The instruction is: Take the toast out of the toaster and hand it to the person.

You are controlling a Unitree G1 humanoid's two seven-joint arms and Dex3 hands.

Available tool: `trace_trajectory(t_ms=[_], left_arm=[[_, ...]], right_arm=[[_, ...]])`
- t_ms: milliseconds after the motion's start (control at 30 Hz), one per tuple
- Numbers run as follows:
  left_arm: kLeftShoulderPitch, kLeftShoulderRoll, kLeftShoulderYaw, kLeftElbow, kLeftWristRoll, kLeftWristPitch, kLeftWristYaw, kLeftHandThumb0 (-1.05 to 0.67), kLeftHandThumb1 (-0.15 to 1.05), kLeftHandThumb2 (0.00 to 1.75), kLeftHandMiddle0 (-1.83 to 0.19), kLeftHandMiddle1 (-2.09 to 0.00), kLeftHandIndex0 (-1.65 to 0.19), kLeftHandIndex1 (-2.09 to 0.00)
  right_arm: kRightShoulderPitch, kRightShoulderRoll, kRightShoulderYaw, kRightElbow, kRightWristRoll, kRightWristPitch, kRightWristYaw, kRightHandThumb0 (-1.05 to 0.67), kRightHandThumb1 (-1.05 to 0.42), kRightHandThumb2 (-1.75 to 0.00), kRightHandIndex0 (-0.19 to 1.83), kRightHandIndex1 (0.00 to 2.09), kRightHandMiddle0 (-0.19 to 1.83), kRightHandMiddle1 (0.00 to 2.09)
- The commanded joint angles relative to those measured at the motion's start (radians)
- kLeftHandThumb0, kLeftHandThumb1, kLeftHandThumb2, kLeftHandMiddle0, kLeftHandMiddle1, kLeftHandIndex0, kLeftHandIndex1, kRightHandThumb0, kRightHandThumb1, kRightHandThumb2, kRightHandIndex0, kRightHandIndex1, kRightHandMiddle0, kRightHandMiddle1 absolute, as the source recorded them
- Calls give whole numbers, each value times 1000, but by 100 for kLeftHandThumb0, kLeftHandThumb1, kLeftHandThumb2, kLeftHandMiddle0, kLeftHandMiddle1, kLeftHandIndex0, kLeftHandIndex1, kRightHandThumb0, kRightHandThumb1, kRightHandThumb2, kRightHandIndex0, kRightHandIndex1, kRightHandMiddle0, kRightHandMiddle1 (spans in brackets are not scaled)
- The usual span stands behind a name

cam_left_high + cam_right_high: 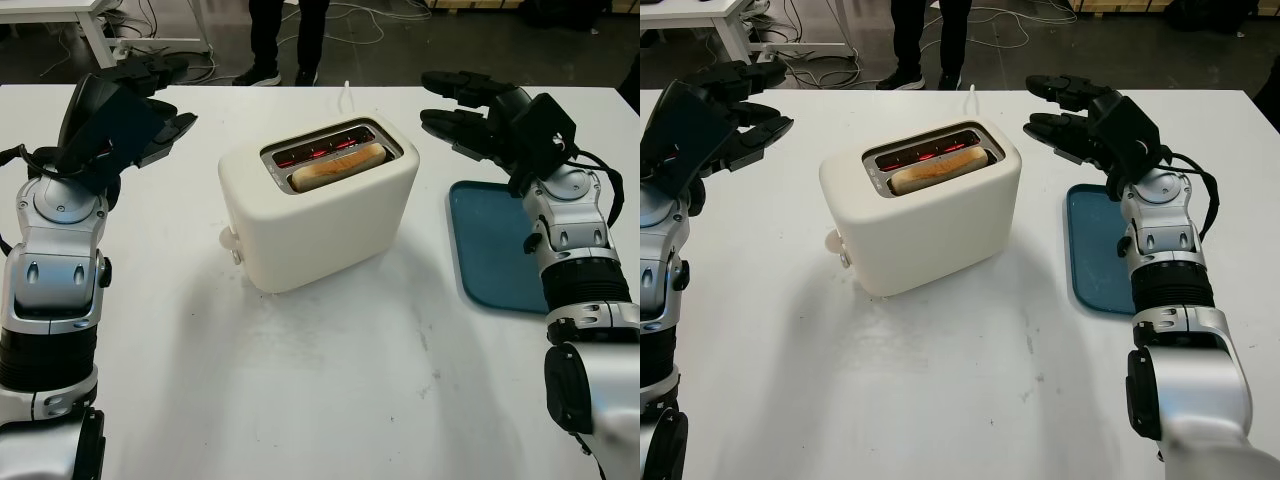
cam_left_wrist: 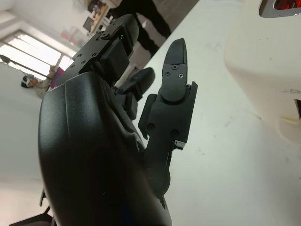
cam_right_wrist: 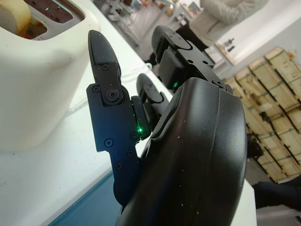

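A cream toaster [image 1: 315, 205] stands in the middle of the white table, its slots glowing red. One slice of toast [image 1: 337, 166] sticks up from the nearer slot. My left hand [image 1: 150, 105] hovers open to the left of the toaster, a short way off. My right hand [image 1: 460, 108] hovers open to the right of it, above the far end of a tray, holding nothing. The toaster's side [image 2: 270, 61] appears beyond my left hand [image 2: 164, 80] in the left wrist view. In the right wrist view my right hand [image 3: 127, 94] is near the toaster [image 3: 37, 70].
A dark blue tray [image 1: 492, 245] lies flat at the right of the table, under my right forearm. A person's legs in dark trousers [image 1: 285, 35] stand beyond the table's far edge. Cables run across the floor behind.
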Motion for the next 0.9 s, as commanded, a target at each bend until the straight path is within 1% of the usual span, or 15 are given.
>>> trace_trajectory(t_ms=[0,100,300,667,867], left_arm=[[3,4,5,-8,-2,3,0,-26,92,17,-30,-81,-58,-1],[4,7,5,-1,-1,-7,-1,-26,92,17,-30,-81,-57,-1],[4,-4,11,-8,-8,7,3,-27,92,17,-28,-80,-57,-1],[10,6,4,3,3,-23,5,-27,92,17,-31,-82,-59,-2],[4,2,4,-9,3,8,4,-27,92,17,-29,-82,-58,-2]], right_arm=[[-13,0,2,-1,0,-3,-5,-51,-89,0,62,1,58,1],[-13,0,1,2,2,-11,-2,-50,-89,0,62,1,58,0],[-10,2,1,-6,3,1,-3,-50,-89,0,61,0,58,0],[-4,2,4,-21,-2,9,-13,-51,-90,0,61,0,58,0],[-2,3,5,-27,-3,15,-17,-51,-89,0,61,0,58,0]])
